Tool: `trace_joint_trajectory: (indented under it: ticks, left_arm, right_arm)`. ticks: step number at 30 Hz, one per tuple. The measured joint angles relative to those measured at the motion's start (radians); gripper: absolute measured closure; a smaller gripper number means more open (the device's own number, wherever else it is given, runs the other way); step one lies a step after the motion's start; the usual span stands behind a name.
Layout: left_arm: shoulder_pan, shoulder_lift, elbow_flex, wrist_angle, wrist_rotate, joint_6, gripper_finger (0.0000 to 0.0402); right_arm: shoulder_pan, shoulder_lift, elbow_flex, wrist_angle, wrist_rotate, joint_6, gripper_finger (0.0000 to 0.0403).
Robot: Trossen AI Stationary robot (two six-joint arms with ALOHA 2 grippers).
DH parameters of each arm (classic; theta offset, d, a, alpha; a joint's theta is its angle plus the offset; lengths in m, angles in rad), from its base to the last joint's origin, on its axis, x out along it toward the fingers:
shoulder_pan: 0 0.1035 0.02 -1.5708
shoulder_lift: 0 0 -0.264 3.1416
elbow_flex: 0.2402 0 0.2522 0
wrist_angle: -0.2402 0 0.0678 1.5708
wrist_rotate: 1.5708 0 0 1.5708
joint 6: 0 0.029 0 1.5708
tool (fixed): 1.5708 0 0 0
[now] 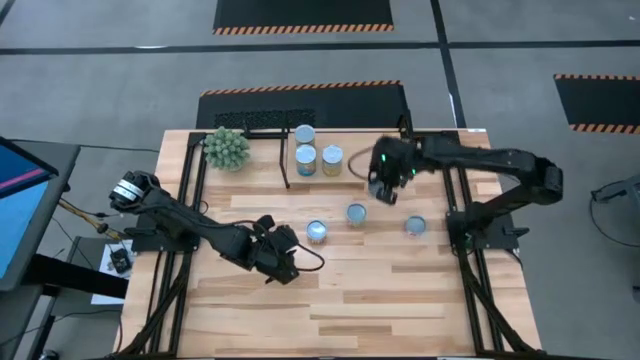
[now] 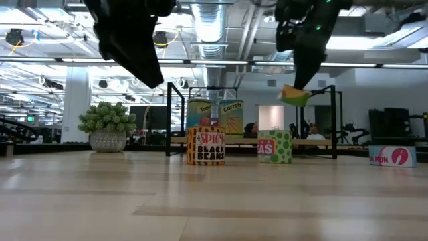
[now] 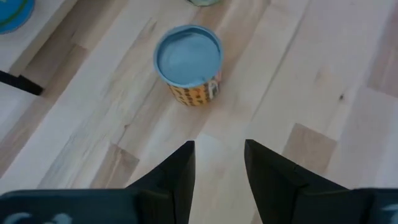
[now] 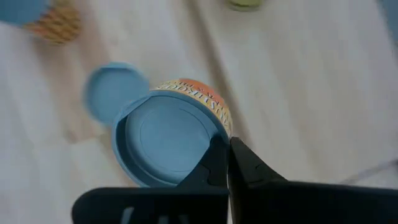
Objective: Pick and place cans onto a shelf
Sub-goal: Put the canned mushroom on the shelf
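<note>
Fingers of the right gripper (image 4: pixel 227 163) pinch the rim of a tilted can (image 4: pixel 171 134), lifted above the bench (image 1: pixel 400 300) near its far edge beside the shelf (image 1: pixel 285 165). The low view shows it airborne. Left fingers (image 3: pixel 177 171) stand parted, empty, a black-beans can (image 3: pixel 188 62) just ahead.

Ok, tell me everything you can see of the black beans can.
The beans can is a short round tin with a plain bluish metal top and an orange-yellow label reading "SPICY BLACK BEANS". It stands upright on the wood table, in front of the shelf and apart from the other cans. Nothing touches it. The left tool hangs open above the table just short of it, pointed its way.
</note>
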Motion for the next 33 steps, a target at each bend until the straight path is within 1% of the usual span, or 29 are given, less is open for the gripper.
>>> trace_joint_trajectory:
  ticks: [4, 9, 15, 18, 22, 27, 33]
  left_arm:
    - [0.026, 0.0, 0.0, 0.01, 0.001, 0.0, 0.0274]
    - [0.052, 0.0, 0.0, 0.018, 0.0, 0.0, 0.0274]
    - [0.071, 0.0, 0.0, 0.024, 0.002, 0.0, 0.0274]
    - [0.077, 0.0, 0.0, 0.024, 0.002, 0.0, 0.0274]
    - [0.083, 0.0, 0.0, 0.024, 0.002, 0.0, 0.0274]
    - [0.085, 0.0, 0.0, 0.024, 0.004, 0.0, 0.0274]
    - [0.097, 0.0, 0.0, 0.031, 0.007, 0.0, 0.0274]
  right_arm:
    - [-0.12, 0.074, 0.086, -0.029, -0.001, -0.123, 0.04]
    - [-0.239, 0.193, 0.186, -0.05, -0.001, -0.268, 0.04]
    - [-0.337, 0.358, 0.304, -0.095, -0.002, -0.401, 0.04]
    - [-0.377, 0.42, 0.345, -0.109, -0.004, -0.463, 0.04]
    - [-0.435, 0.467, 0.378, -0.112, -0.004, -0.525, 0.0399]
    - [-0.511, 0.491, 0.383, -0.122, -0.012, -0.583, 0.04]
    - [-0.548, 0.501, 0.383, -0.131, -0.056, -0.637, 0.0395]
